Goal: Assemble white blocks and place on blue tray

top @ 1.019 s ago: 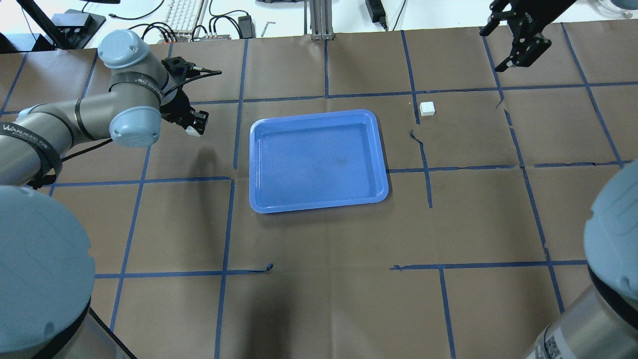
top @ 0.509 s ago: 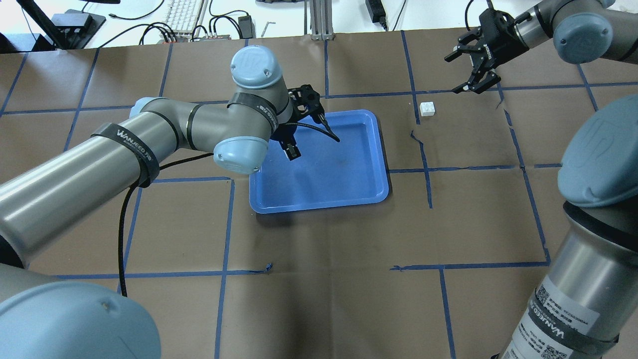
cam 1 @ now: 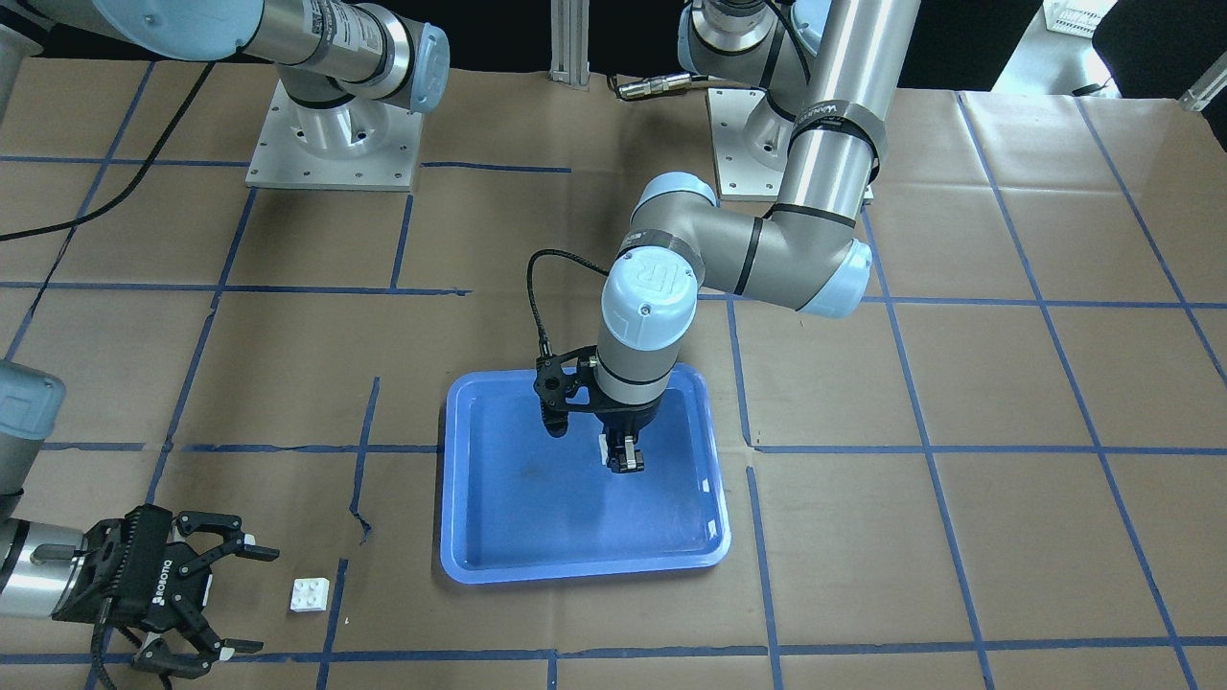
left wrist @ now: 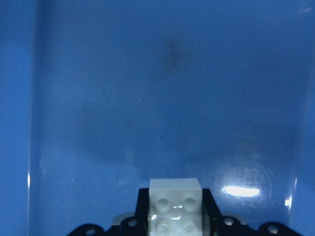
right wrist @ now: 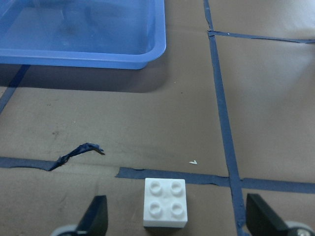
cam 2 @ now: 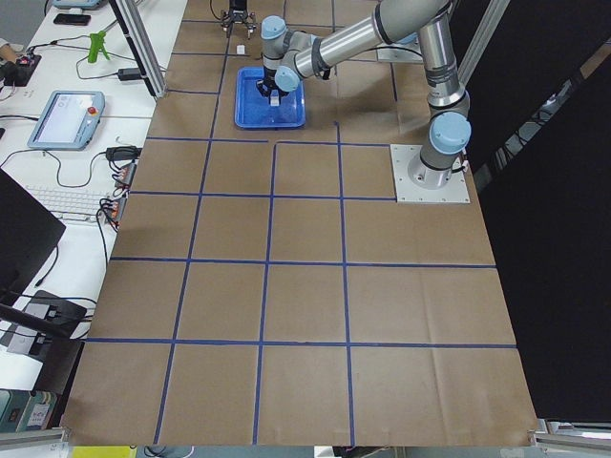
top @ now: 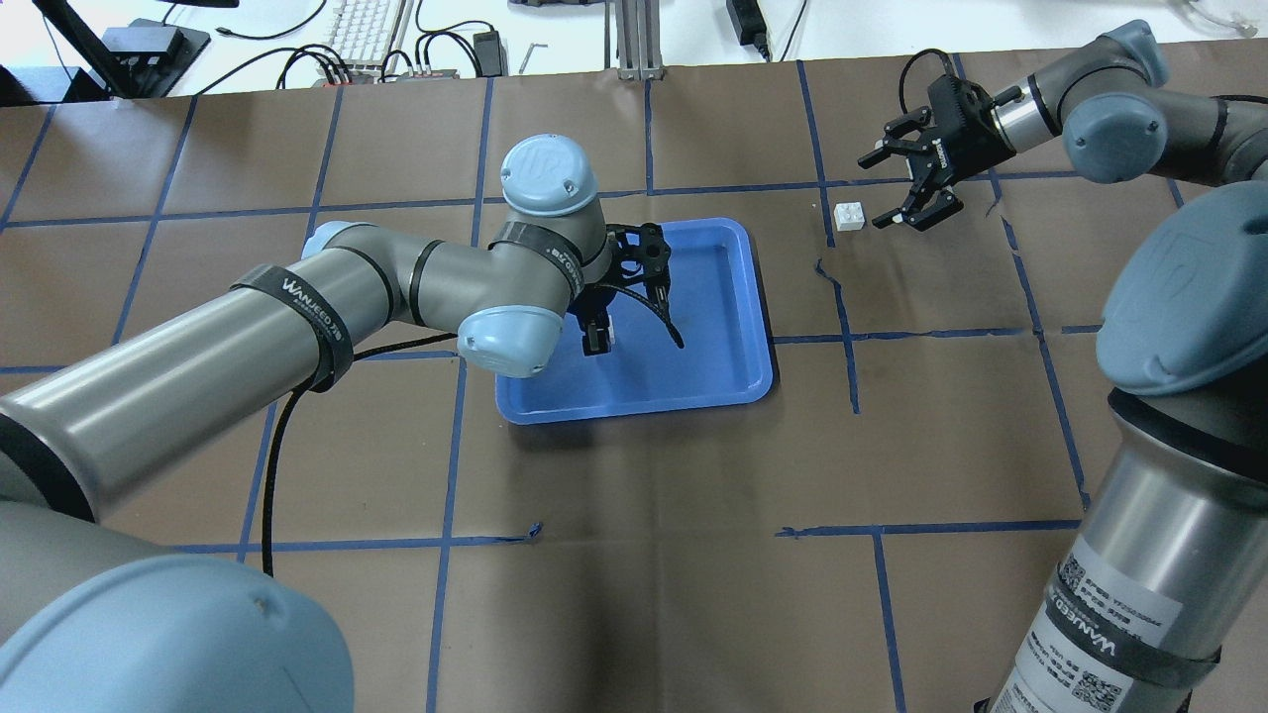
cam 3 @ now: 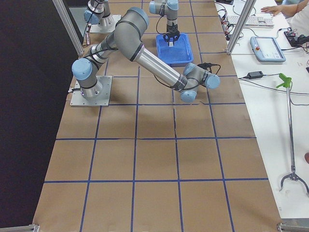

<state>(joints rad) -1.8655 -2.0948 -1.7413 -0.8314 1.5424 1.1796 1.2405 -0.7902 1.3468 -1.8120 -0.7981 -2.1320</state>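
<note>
Gripping one white block (left wrist: 174, 204) in my left gripper (cam 1: 623, 462), I hold it over the single blue tray (cam 1: 575, 573), centre frame. The other white block (cam 1: 310, 594) sits on the table (cam 1: 959, 565) at lower left of the front view, just beside my right gripper (cam 1: 244, 601), its jaws spread apart. Brown paper (cam 1: 1016, 374) gridded with blue tape (cam 1: 920, 449) covers the table; a keyboard (top: 362, 25) and cables (top: 297, 61) line the overhead view's top edge.

Held block (left wrist: 174, 205) over tray (top: 723, 327) — loose block (top: 849, 216) on table (top: 644, 594), right of tray.
</note>
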